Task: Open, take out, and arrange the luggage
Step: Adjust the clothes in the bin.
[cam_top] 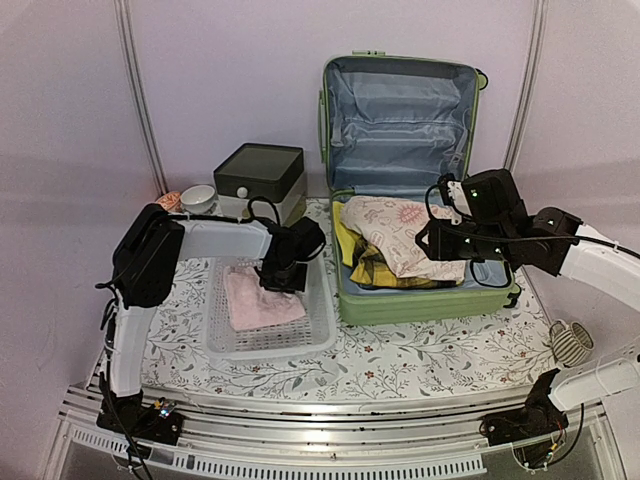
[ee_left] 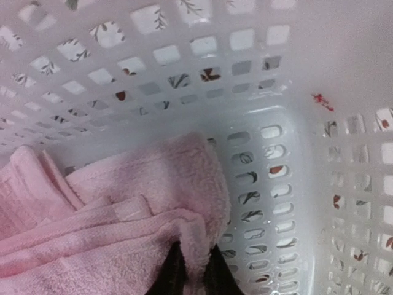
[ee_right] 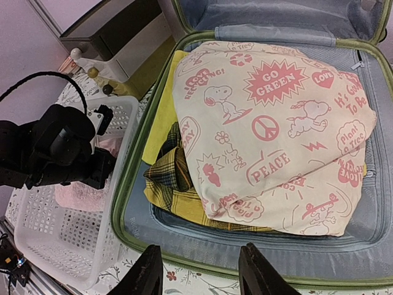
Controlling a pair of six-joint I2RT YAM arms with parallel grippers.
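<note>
Luggage open on counter, rear right, lid upright. Inside: cream cloth printed "GO GREEN", "PEACE", over yellow plaid garment. White basket holds pink towel, pinched by left gripper. Right gripper agape, empty, above luggage front edge.

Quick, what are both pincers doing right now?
Left pincer: shut on the pink towel in the basket.
Right pincer: open, holding nothing, over the luggage.
</note>
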